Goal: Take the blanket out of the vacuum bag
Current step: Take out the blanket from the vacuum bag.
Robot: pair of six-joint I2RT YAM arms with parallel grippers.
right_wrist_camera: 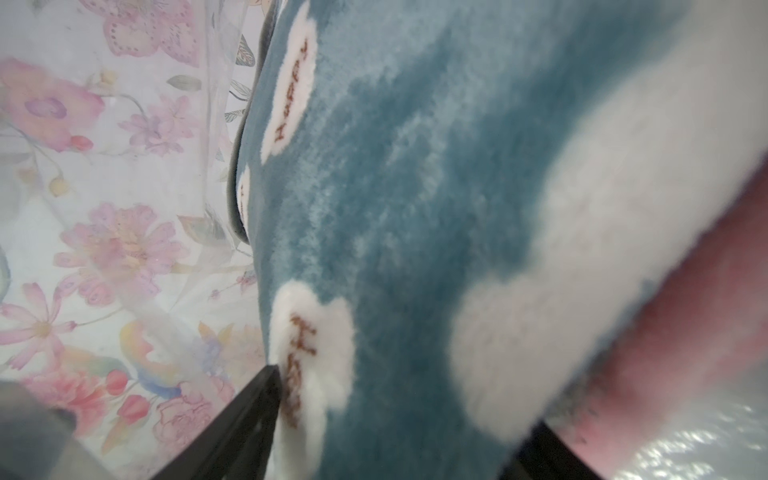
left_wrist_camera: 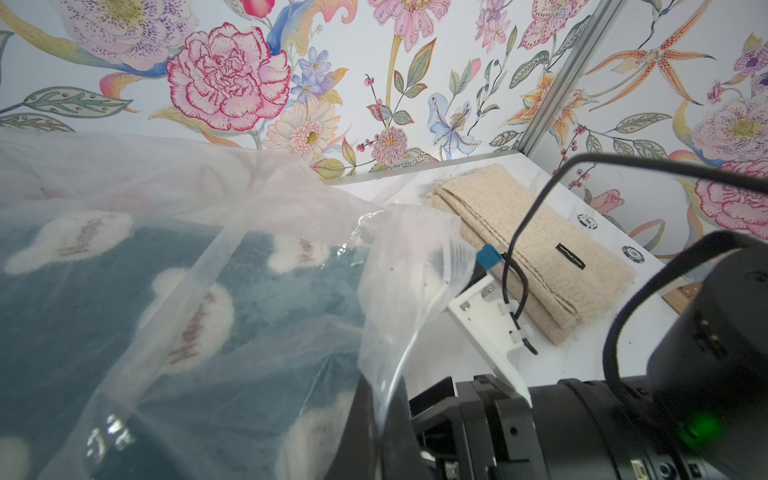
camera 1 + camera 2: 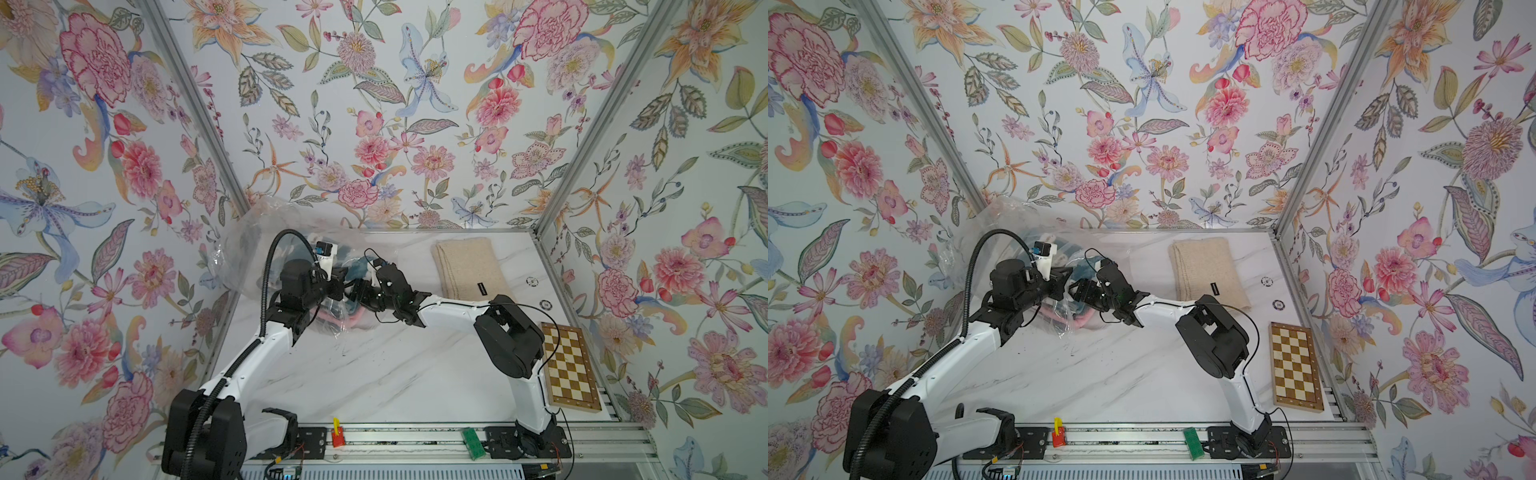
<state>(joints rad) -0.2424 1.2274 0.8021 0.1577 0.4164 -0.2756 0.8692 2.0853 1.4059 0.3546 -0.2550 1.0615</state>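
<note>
My left gripper [image 2: 390, 415] pinches the vacuum bag [image 2: 124, 174] tight. My right gripper [image 1: 399, 415] has a finger each side of the blue blanket [image 1: 415, 166]; I cannot tell if it squeezes.

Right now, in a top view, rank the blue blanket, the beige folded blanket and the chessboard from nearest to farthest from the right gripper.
From the right gripper:
1. Blue blanket: inside the vacuum bag, right at the gripper.
2. Beige folded blanket: outside the bag, towards the back right.
3. Chessboard: far right side.
</note>
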